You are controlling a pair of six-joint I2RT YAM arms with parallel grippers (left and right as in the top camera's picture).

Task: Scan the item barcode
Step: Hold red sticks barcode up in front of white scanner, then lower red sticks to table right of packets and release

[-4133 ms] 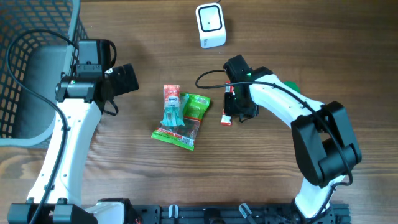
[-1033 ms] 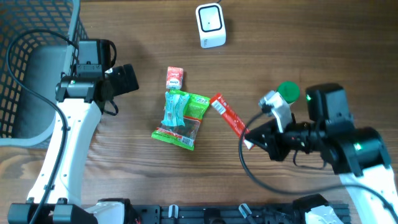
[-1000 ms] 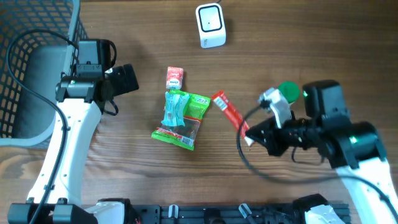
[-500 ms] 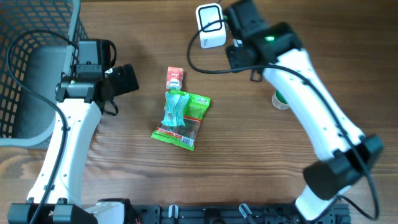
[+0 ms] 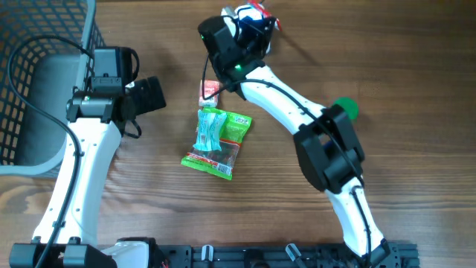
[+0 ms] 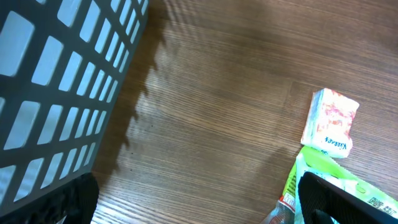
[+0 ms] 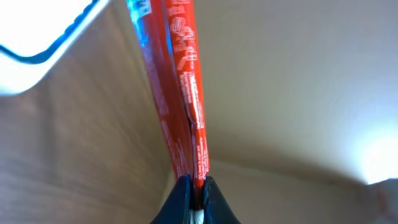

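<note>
The item is a long red stick packet [image 7: 181, 81], pinched at its lower end by my shut right gripper [image 7: 196, 186]. Just left of the packet's upper end is the white scanner [image 7: 34, 37], blurred and very close. From overhead, the right gripper [image 5: 255, 20] is at the table's far edge over the scanner [image 5: 242, 13], which is mostly covered, and only a sliver of the red packet [image 5: 258, 7] shows. No barcode can be made out. My left gripper [image 5: 154, 94] is open and empty, left of the snack pile.
A pile of green and teal snack packets [image 5: 218, 143] lies mid-table with a small pink-and-white packet [image 5: 210, 91] above it. A green-capped object [image 5: 346, 109] sits to the right. A grey plastic basket [image 5: 44, 45] fills the far left corner.
The right arm has swung from the right side of the table up to the scanner, carrying the red packet, and now covers the scanner. The left arm has not moved.
</note>
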